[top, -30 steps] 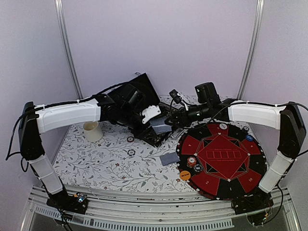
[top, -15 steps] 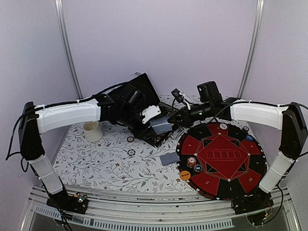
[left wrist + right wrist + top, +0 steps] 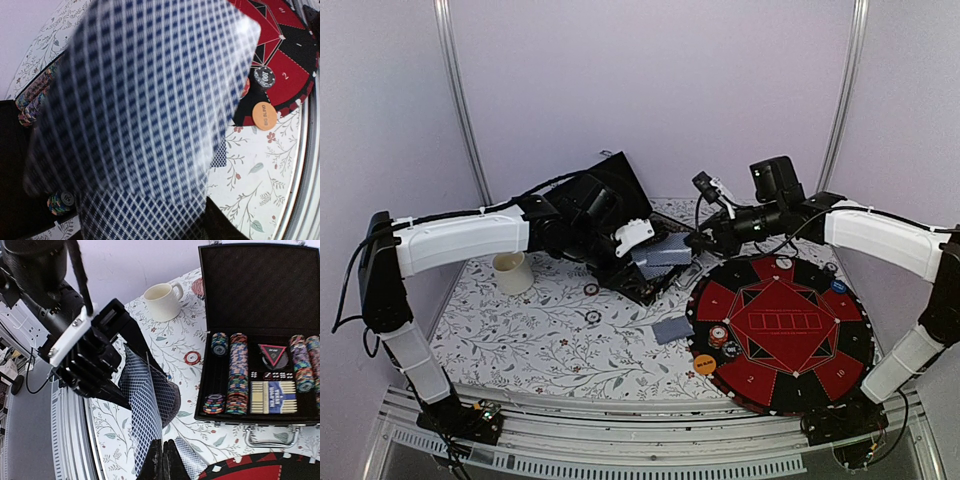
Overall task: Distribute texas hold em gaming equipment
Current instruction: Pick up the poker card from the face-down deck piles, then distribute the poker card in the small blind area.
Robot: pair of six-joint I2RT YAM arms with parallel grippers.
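My left gripper is shut on a deck of grey-blue-backed playing cards above the table, in front of the open black case. My right gripper is shut on the edge of one card lifted off that deck. In the right wrist view my closed fingertips pinch this card next to the deck. In the left wrist view the card fills most of the frame, blurred, over the deck. One card lies on the table.
The round red-and-black poker mat lies at the right with chips, an orange disc, a white disc and a blue disc. The case holds chip rows. A cream cup stands left. Loose chips lie on the cloth.
My right arm has drawn back to the right and upward, pulling one card off the deck. My left arm and the deck have stayed in place.
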